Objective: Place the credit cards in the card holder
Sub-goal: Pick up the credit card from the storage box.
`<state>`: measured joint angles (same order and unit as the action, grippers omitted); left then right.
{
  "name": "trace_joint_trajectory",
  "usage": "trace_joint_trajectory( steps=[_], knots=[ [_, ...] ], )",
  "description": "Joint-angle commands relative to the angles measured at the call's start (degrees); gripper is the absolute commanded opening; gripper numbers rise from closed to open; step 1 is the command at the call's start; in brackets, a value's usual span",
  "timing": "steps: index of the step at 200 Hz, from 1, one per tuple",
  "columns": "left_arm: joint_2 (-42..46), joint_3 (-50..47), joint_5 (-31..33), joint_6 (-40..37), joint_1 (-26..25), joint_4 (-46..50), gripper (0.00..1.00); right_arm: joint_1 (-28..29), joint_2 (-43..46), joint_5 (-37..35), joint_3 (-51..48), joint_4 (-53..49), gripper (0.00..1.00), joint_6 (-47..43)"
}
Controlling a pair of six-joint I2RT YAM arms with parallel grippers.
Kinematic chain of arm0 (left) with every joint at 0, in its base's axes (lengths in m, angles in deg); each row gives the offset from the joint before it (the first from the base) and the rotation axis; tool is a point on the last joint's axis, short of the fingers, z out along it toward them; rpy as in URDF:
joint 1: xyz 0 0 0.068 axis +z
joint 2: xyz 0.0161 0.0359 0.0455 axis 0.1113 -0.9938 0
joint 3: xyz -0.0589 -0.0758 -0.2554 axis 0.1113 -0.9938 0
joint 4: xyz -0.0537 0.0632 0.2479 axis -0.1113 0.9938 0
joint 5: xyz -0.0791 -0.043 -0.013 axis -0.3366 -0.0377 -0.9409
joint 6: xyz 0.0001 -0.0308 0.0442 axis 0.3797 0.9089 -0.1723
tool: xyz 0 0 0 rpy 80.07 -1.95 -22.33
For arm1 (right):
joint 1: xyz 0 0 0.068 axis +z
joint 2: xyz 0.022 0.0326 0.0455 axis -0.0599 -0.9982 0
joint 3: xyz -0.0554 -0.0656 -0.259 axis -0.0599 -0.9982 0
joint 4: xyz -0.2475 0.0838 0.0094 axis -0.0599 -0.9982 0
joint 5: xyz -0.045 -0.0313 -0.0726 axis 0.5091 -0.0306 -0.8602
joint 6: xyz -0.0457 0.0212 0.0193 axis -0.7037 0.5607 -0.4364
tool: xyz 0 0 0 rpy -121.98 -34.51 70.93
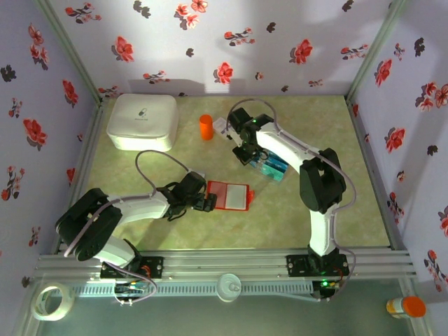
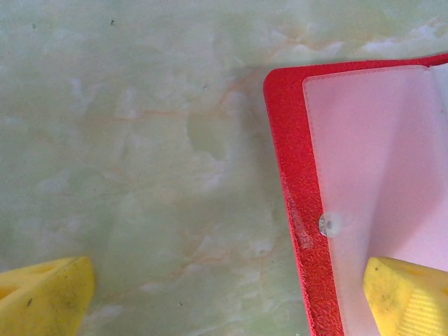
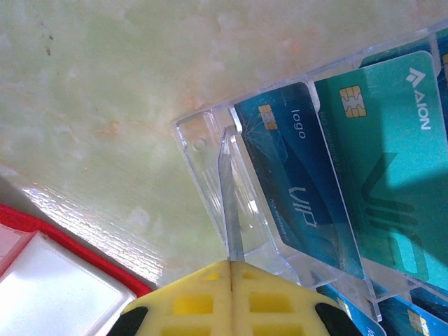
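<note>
The card holder [image 1: 229,195], a red wallet, lies open on the table with its pale pockets up. My left gripper [image 1: 204,201] stands open at its left edge. In the left wrist view the wallet's red border [image 2: 294,175] runs between the fingers, and the right fingertip [image 2: 409,294] hovers over the frosted pocket. My right gripper [image 1: 245,152] is by a clear case [image 3: 203,150] of blue and teal credit cards [image 3: 301,182]. It [image 3: 231,264] is shut on a thin card seen edge-on, standing over the case's empty end slot. The wallet's corner [image 3: 91,255] shows beside it.
A big white rounded box [image 1: 141,120] sits at the back left, with an orange cylinder [image 1: 205,127] to its right. Floral walls enclose the table on three sides. A tape roll [image 1: 52,301] and an orange-capped bottle [image 1: 406,306] lie below the front rail.
</note>
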<state>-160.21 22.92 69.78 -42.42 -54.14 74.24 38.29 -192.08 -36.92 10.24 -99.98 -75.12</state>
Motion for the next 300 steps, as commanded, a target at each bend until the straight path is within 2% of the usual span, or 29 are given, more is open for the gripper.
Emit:
trace_joint_trajectory(
  steps=[1,57,92,128,159,232,262,300],
  knots=[
    [-0.1,-1.6,0.8,1.4,0.2,0.7,1.00,-0.3,0.6,1.6,0.0,-1.6,0.00,-0.1],
    [2.0,-1.0,0.7,1.9,0.2,1.8,1.00,-0.3,6.7,7.3,-0.9,-0.8,0.00,3.7],
    [4.9,0.9,0.6,1.7,0.2,4.3,1.00,-0.5,13.5,12.3,-7.3,4.7,0.00,9.8],
    [7.2,3.8,0.5,0.5,0.2,7.6,1.00,-1.8,22.1,19.4,-18.6,16.2,0.00,19.9],
    [8.2,6.8,0.4,-1.2,0.3,10.7,1.00,-2.4,29.2,22.2,-29.3,27.3,0.00,30.1],
    [2.2,14.7,0.4,-9.4,0.8,14.9,1.00,-2.6,43.0,19.9,-55.5,55.3,0.00,54.4],
    [-1.4,15.7,0.1,-10.9,0.8,14.6,1.00,-2.5,45.9,19.9,-64.0,63.9,0.00,59.1],
    [-4.1,14.9,0.4,-11.3,0.8,13.4,1.00,-1.5,46.4,21.3,-69.4,70.0,0.00,61.1]
  ],
)
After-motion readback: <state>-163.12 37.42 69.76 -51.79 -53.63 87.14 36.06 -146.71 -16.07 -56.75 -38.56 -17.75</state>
